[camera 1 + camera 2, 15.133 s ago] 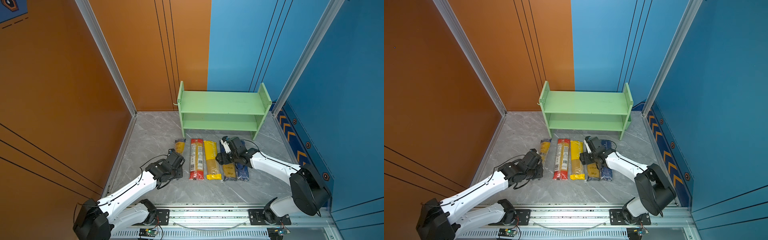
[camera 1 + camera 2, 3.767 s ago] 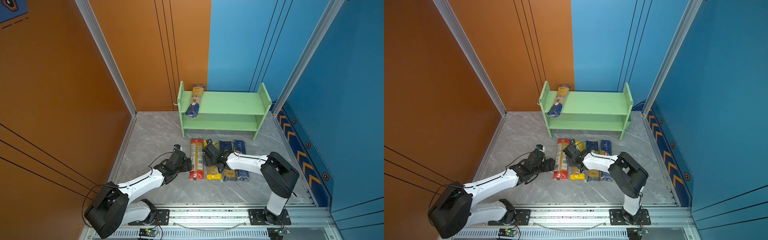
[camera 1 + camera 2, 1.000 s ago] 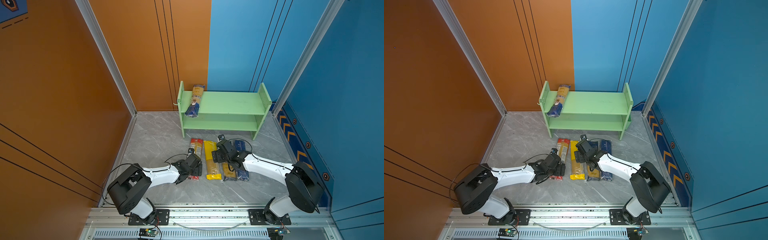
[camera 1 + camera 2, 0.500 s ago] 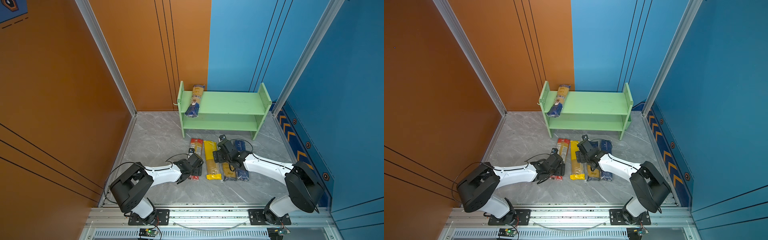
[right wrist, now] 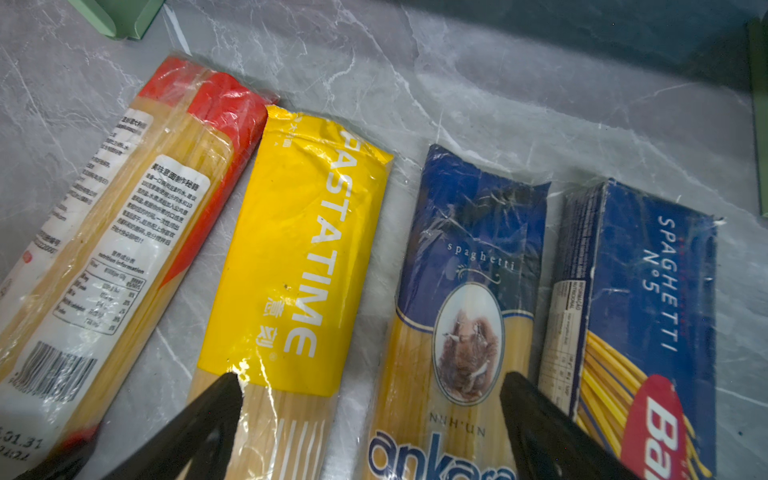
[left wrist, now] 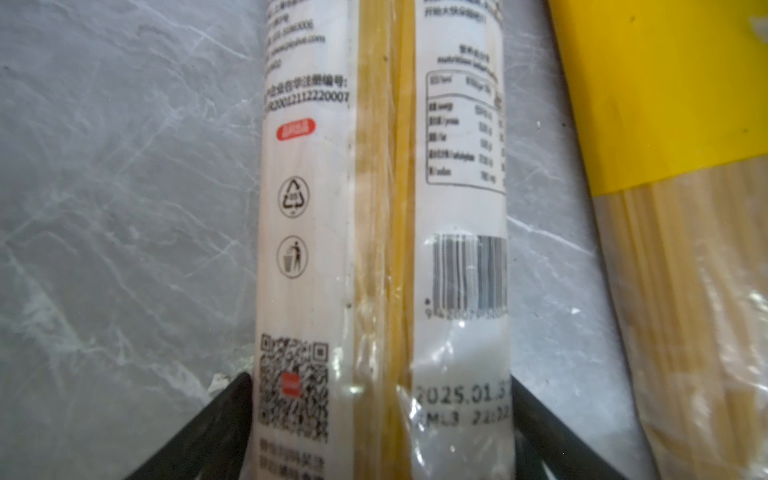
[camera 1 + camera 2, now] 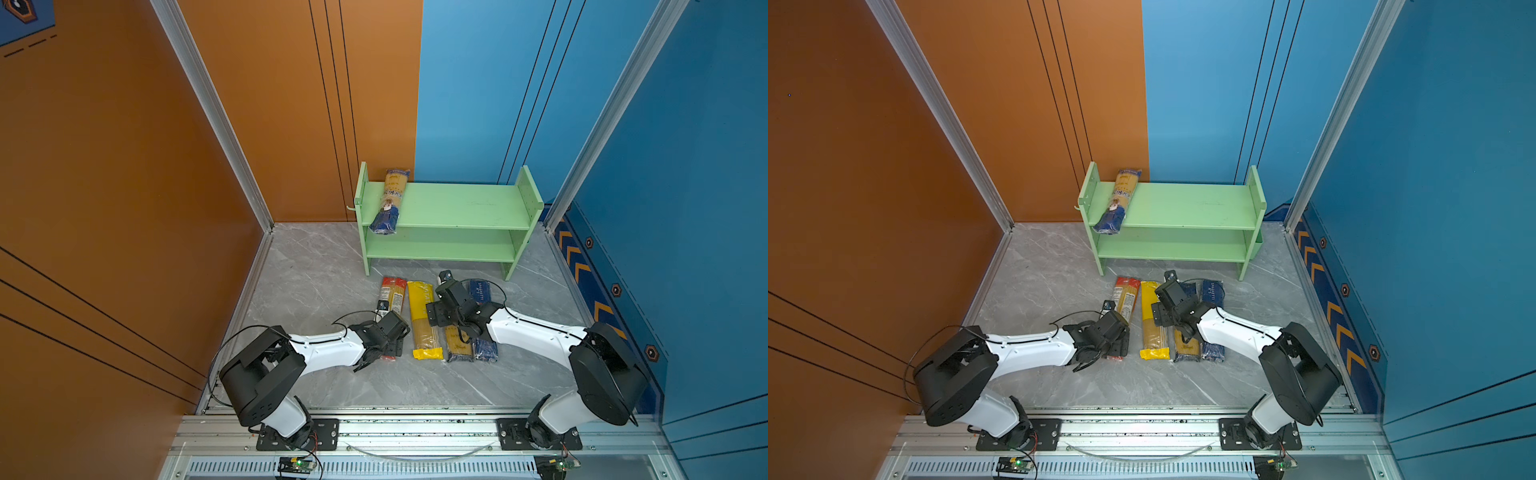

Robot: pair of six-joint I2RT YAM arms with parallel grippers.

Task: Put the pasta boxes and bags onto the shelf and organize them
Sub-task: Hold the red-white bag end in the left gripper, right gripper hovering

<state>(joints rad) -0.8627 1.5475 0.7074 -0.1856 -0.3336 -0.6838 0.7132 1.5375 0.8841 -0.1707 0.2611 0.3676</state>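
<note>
Left gripper [image 6: 380, 380]: fingers [image 6: 216, 424] spread wide, 1 on each side of the red-ended clear bag [image 6: 382, 208]. The tips sit just beside its edges, low by the floor [image 6: 124, 208]. Can't tell if they touch the film. Nothing is pinched yet. The bag lies flat and is straddled close to its near end, by the date print.

Right gripper [image 5: 372, 376]: fingers [image 5: 536, 415] also spread, holding nothing, above the row. 1 tip is over the yellow bag [image 5: 299, 249]; the other is at the seam between the floor ankara bag [image 5: 469, 291] and the Barilla pack [image 5: 648, 311].

Risks, my read:
- A left grip this far toward the end means the long bag likely droops or swings on lift. The film is slick, so it may slide out, and the spaghetti may snap.
- Right fingers span 2 packs. Going straight down would land 1 tip on the yellow bag or wedge the other against the Barilla pack, giving a bad grab or shoving neighbours.
- Both wrists work close together mid-row, so they could bump.
- The shelf [image 7: 457, 203] holds only the shelved ankara bag [image 7: 390, 199], on the top tier by the left panel with its blue end hanging over the front edge. A nudge while loading could tip it off.
</note>
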